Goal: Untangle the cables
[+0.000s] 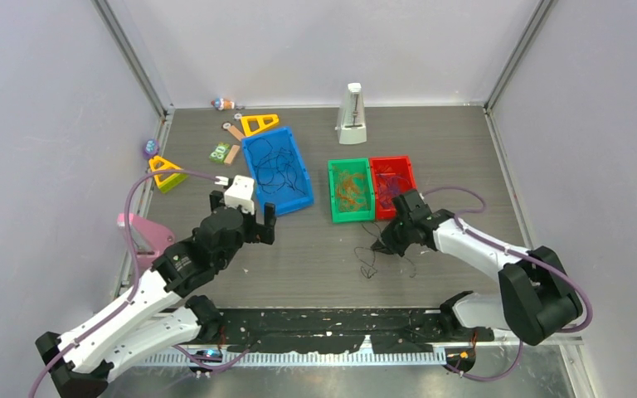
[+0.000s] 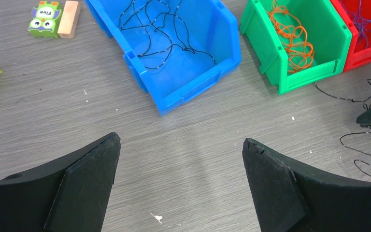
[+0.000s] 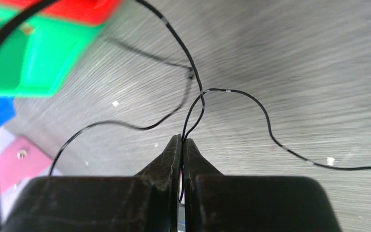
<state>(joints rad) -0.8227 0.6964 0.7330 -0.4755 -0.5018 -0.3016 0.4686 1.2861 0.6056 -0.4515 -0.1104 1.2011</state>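
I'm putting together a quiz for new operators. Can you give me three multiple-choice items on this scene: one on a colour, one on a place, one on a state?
1. The cables in the blue bin are:
A black
B orange
C purple

2. The orange cables lie:
A in the blue bin
B in the green bin
C outside any bin

3. The right gripper has its jaws:
A wide open
B shut on nothing
C shut on a black cable

Answers:
1. A, dark strands show against the blue floor.
2. B, the orange tangle sits within the green walls.
3. C, the right wrist view shows the tips pressed together with a black strand running out from between them.
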